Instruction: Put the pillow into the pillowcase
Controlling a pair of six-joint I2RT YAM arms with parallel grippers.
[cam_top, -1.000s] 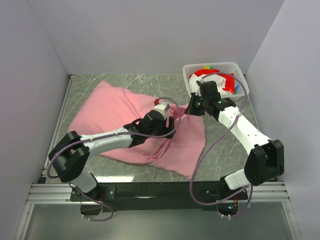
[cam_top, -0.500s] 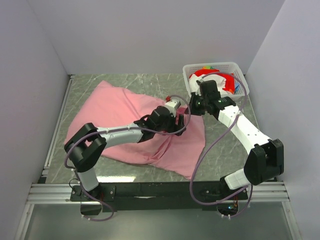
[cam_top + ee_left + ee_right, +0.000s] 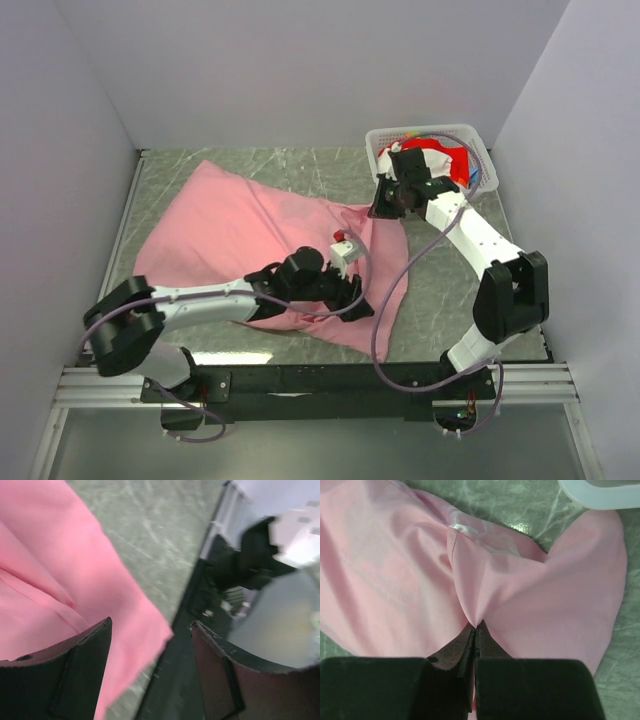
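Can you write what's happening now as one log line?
left claw: open, at pillowcase near edge | right claw: shut on pillowcase fold

The pillowcase [image 3: 240, 220] is thin pink cloth, matt and finely wrinkled, and its small sewn label [image 3: 465, 530] has a satiny shine. Under it, the table [image 3: 300, 165] has a grey-green, stone-look top, smooth with a faint gloss. The basket [image 3: 385, 135] looks like white plastic moulded as a lattice. The left arm [image 3: 200, 297] and right arm [image 3: 480, 240] wear smooth white shells with a slight sheen, joined by matt black housings. The cables [image 3: 395, 310] have a smooth purplish sheath. The left gripper [image 3: 151, 626] has dark matt fingers [image 3: 80, 670] with pale scuffs along the edges, and the right gripper [image 3: 475, 626] looks the same dull dark. The rail [image 3: 300, 380] at the near edge is mostly black, with bare silvery metal at its ends.
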